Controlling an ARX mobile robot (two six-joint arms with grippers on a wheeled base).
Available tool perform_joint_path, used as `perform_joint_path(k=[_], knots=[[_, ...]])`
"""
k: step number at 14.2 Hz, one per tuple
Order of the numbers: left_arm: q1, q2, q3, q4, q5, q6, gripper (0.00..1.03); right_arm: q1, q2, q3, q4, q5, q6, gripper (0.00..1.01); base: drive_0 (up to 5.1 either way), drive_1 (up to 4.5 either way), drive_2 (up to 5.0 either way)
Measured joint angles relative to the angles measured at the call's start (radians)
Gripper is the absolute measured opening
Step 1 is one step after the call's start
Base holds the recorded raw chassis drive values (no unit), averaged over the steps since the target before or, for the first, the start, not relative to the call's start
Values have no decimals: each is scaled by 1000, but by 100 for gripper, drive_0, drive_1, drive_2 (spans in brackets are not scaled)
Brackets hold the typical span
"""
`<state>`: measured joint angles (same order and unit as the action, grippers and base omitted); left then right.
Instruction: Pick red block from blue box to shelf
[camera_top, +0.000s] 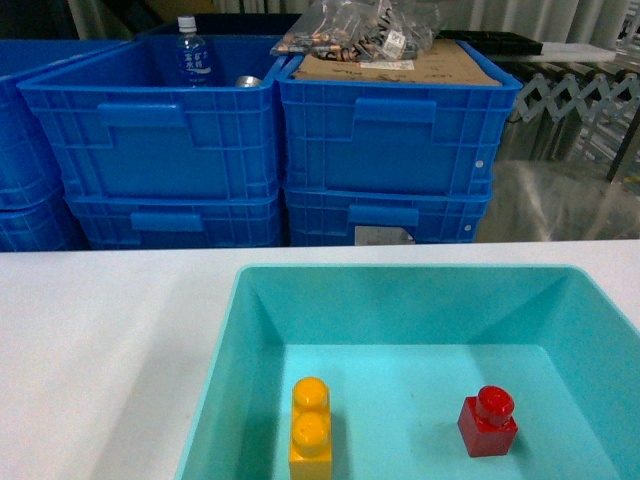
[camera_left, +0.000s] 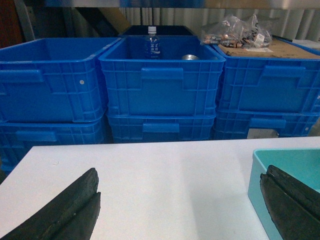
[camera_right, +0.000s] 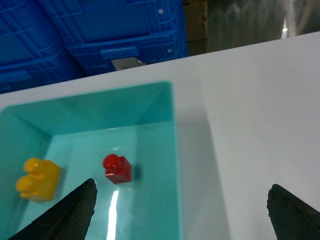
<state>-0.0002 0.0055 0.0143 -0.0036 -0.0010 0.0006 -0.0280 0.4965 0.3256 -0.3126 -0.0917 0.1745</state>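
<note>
white table (camera_right: 260, 100); red block (camera_right: 117, 169) seemingly beyond fingers (camera_right: 70, 212)

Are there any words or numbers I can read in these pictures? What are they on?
Water bottle in the dark blue crate: its label has white writing, too small and blurred to read.
Bags on the cardboard: print on them, too blurred to read.
Red block, yellow block, turquoise box, white table: no writing visible.
</note>
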Motion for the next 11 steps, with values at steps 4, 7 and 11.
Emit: perform_joint_path(k=[4,7,11], knots=[[0,0,0,0,0,0,98,265,386,278,150,171,87,98,0,0,0],[0,0,0,0,0,0,98,417,625,342,229,228,95,98,0,0,0],[0,0,0,0,0,0,98,514,911,341,378,355,97,98,0,0,0]])
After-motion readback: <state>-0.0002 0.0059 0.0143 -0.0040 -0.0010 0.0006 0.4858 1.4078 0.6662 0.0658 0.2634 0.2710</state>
